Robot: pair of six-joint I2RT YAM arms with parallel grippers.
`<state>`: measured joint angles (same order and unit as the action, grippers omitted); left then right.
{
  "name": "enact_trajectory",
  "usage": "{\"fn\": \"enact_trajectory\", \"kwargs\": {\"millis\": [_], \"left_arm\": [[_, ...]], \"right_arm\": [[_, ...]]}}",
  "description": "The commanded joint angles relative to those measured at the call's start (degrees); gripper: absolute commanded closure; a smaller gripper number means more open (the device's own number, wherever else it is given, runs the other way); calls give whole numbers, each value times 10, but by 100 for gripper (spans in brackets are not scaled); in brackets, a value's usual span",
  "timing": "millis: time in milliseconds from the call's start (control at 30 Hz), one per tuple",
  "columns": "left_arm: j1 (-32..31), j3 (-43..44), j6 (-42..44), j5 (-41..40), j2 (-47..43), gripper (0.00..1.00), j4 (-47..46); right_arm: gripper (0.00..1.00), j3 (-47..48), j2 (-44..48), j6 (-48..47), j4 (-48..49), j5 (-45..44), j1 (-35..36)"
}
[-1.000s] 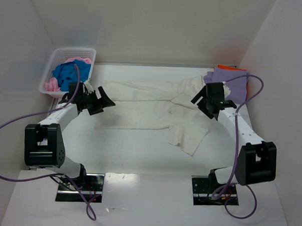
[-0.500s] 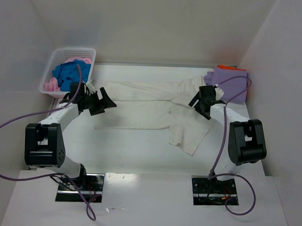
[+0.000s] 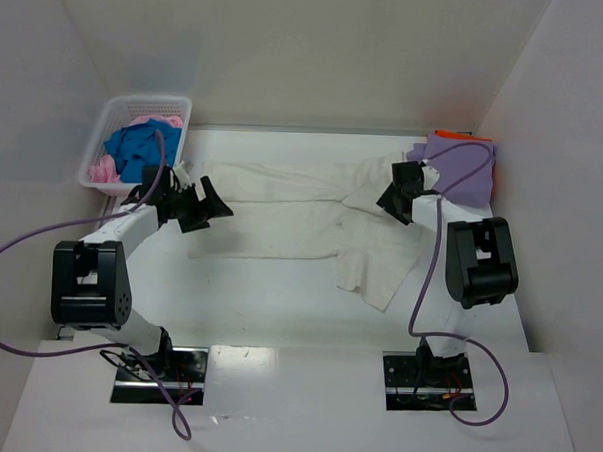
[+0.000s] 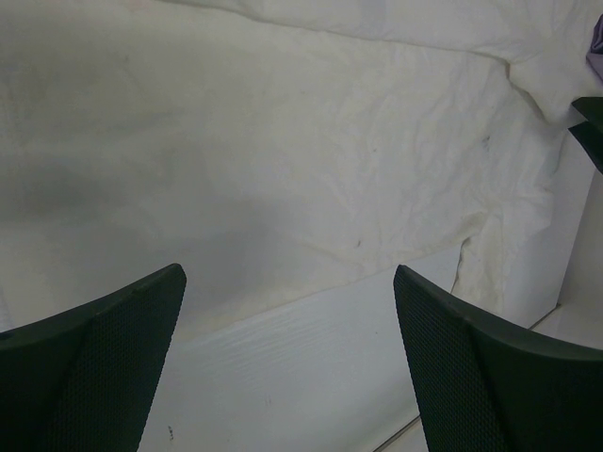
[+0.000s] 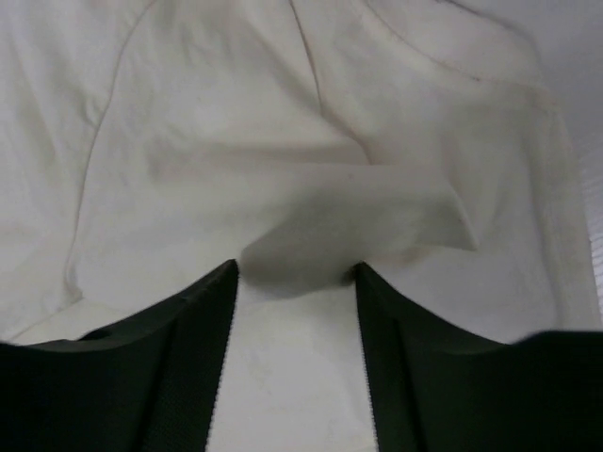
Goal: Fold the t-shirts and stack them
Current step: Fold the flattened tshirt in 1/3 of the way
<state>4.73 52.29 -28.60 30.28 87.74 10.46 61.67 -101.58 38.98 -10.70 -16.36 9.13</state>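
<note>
Left arm is stretched low across the table (image 3: 278, 295), wrist turned inward. Left gripper (image 3: 212, 207) is fully spread and holds nothing. It hovers over the near hem of the cream-white shirt (image 3: 302, 221), and the hem edge runs across just ahead of my fingertips.

Right arm is folded up at the elbow, forearm reaching away from the base, wrist tipped down at the cloth. Right gripper (image 5: 295, 275) is partly apart. Its tips straddle a raised fold of the same shirt, with more of its cloth showing between the fingers behind it. Can't tell if the pads touch the fold.

Count: two arms, one basket (image 3: 147, 99), five shirts.
- Cream-white: one, large, spread flat, wrinkled, spanning from one gripper to the other, one sleeve trailing toward my right base.
- Lavender shirt (image 3: 469, 168): one, folded, just outboard of the right gripper.
- Orange shirt (image 3: 451, 134): one, only an edge showing under the lavender.
- Blue shirt (image 3: 135, 149) and pink shirt (image 3: 104, 170): one each, bunched in the basket just outboard of the left gripper.
</note>
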Motion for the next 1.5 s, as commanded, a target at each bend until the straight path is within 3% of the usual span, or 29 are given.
{"fn": "enact_trajectory", "kwargs": {"millis": [0, 200, 367, 500, 567, 600, 667, 733, 833, 1100, 1367, 1467], "left_arm": [[3, 21, 14, 5, 9, 1, -6], [3, 21, 14, 5, 15, 1, -6], [3, 21, 14, 5, 15, 1, -6], [3, 21, 14, 5, 15, 1, -6], [3, 21, 14, 5, 21, 1, -6], [3, 21, 14, 5, 21, 1, -6], [3, 21, 14, 5, 21, 1, -6], [3, 21, 14, 5, 21, 1, -6], [3, 21, 14, 5, 21, 1, -6], [3, 21, 14, 10, 21, 1, -6], [3, 21, 14, 15, 21, 1, -6], [3, 21, 14, 15, 21, 1, -6]], "right_arm": [[50, 35, -15, -4, 24, -23, -1], [69, 68, -47, -4, 9, -23, -1], [75, 68, -42, 8, 3, -23, -14], [64, 74, -35, 21, -20, 4, -48], [47, 74, -28, 27, -20, 26, -59], [47, 74, -22, 27, -20, 26, -59], [27, 68, -17, 14, -20, 35, -59], [22, 55, -12, 7, -13, 56, -59], [21, 32, 13, -3, 9, 98, -59], [21, -6, 63, -2, 38, 99, -25], [22, -1, 16, 16, 37, 93, 9], [27, 10, 3, 29, 23, 69, 9]]}}
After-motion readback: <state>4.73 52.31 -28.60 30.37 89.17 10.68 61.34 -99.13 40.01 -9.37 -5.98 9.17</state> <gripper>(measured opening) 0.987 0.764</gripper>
